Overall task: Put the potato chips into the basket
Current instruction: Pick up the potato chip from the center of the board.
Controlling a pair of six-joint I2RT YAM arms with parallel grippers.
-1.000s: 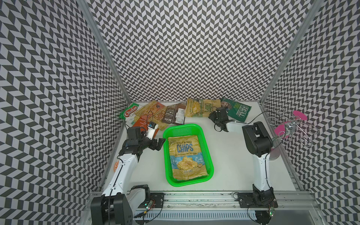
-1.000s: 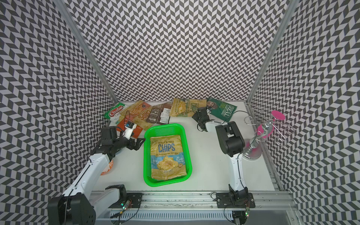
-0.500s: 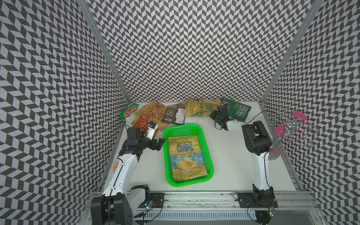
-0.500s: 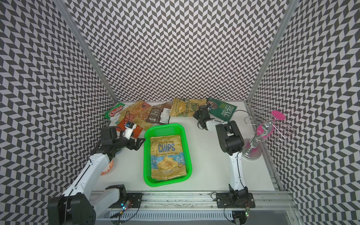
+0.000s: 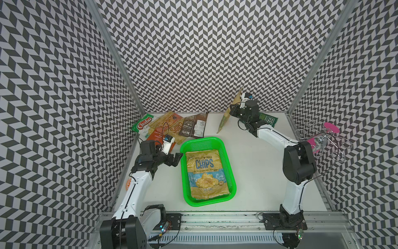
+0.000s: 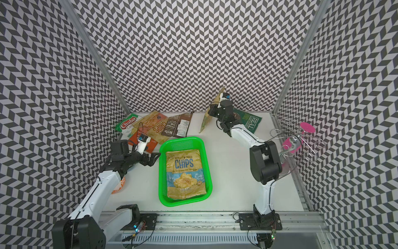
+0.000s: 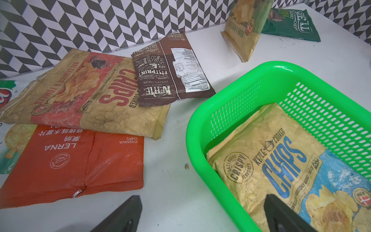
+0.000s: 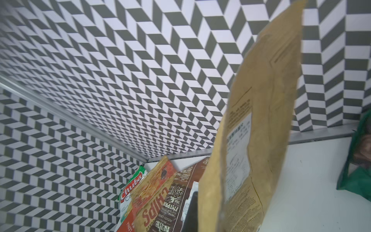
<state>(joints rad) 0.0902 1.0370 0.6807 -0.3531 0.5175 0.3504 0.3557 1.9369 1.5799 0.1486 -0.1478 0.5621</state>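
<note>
Near the far edge of the surface, a tan chip bag (image 5: 224, 121) is pinched on edge by the clenched right hand (image 5: 233, 111). A blue-labelled CHIPS bag (image 5: 204, 172) is laid flat inside the green basket (image 5: 206, 202). Beside its left rim, the left hand (image 5: 175, 160) is held released, empty. Four more bags (image 5: 170, 127) are overlapped at the far-left corner, a green REAL bag (image 5: 269, 119) behind the right hand.

White arms (image 5: 137, 185), black joints (image 5: 298, 163)
</note>
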